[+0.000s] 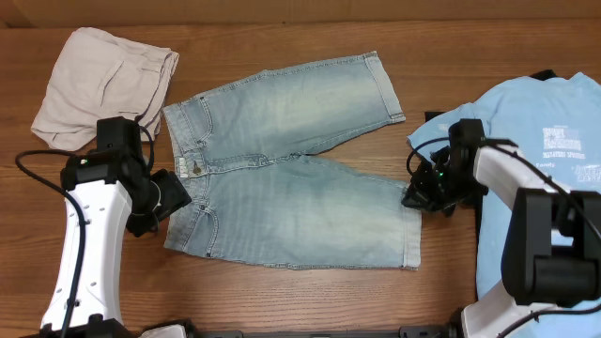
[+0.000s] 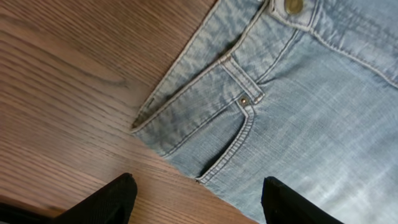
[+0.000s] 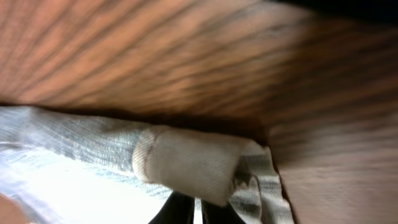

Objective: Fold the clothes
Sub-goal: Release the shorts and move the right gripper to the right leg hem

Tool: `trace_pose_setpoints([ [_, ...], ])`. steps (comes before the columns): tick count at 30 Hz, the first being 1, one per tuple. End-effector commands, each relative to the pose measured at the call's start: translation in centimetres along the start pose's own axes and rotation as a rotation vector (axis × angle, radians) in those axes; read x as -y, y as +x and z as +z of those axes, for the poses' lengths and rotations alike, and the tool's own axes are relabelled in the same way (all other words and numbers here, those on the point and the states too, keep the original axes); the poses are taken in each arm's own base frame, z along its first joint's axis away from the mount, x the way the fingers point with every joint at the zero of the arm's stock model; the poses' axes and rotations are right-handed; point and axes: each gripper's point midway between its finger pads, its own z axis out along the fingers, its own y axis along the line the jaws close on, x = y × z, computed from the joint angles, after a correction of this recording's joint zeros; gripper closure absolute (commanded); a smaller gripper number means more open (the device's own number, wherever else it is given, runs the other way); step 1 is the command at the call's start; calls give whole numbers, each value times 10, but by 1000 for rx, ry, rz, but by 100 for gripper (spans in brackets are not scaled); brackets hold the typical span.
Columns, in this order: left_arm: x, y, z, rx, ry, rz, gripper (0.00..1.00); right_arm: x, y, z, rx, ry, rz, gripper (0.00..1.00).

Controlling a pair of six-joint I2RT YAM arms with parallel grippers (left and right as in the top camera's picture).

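Jeans [image 1: 291, 178]: spread flat mid-table, no fold made yet; left gripper [image 1: 175, 201]: jaws apart over waistband corner, holding nothing; right gripper [image 1: 419, 198]: pinched shut on leg hem; trousers [image 1: 103, 84]: aside, already folded; T-shirt [image 1: 545, 141]: aside, seemingly still to fold.

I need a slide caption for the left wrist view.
Open left gripper above the front pocket of denim jeans on a wooden table.
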Motion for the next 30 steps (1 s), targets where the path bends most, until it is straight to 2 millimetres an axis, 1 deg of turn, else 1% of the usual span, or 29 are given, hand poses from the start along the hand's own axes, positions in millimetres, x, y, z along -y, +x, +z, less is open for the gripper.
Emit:
trace_pose_setpoints([
  [1,1,3,7,-21,11,11,32,7,0,25,18,-12,83,93],
  [3,1,2,8,-15,13,11,27,2,-24,26,122,-37,60,93],
  [4,2,1,8,-11,15,10,24,-5,-39,23,186,-60,27,95],
  [6,3,-2,8,0,21,11,19,-21,-66,15,300,-114,-37,96],
  [8,4,-4,8,8,24,12,10,-35,-85,5,383,-157,-80,96],
  [10,4,-4,8,7,24,12,5,-40,-95,-6,407,-167,-78,95],
  [11,3,-3,8,3,22,12,2,-40,-98,-12,405,-166,-65,91],
  [12,3,-2,8,-1,20,13,0,-41,-100,-20,398,-170,-60,82],
  [14,3,0,9,-6,18,33,0,-48,-96,-40,357,-195,-107,73],
  [15,2,0,9,-8,17,35,0,-50,-92,-51,337,-202,-128,69],
  [17,2,1,10,-10,17,35,0,-50,-81,-72,297,-183,-148,61],
  [19,2,0,10,-9,17,35,0,-46,-67,-88,259,-157,-150,56],
  [21,2,0,10,-8,17,35,0,-38,-47,-98,209,-119,-107,44],
  [22,2,0,10,-9,17,35,0,-32,-38,-99,184,-94,-81,32],
  [23,2,0,10,-8,17,35,0,-24,-28,-98,153,-55,-51,27],
  [24,3,0,10,-7,18,35,0,-10,-19,-96,120,6,-2,27],
  [26,3,0,10,-6,18,35,0,7,-9,-90,85,81,67,36],
  [27,3,0,10,-6,18,35,0,15,-4,-86,71,109,98,47],
  [29,3,0,10,-6,18,35,0,27,6,-74,44,136,154,64],
  [30,3,0,10,-8,18,35,0,33,10,-66,31,142,187,65],
])
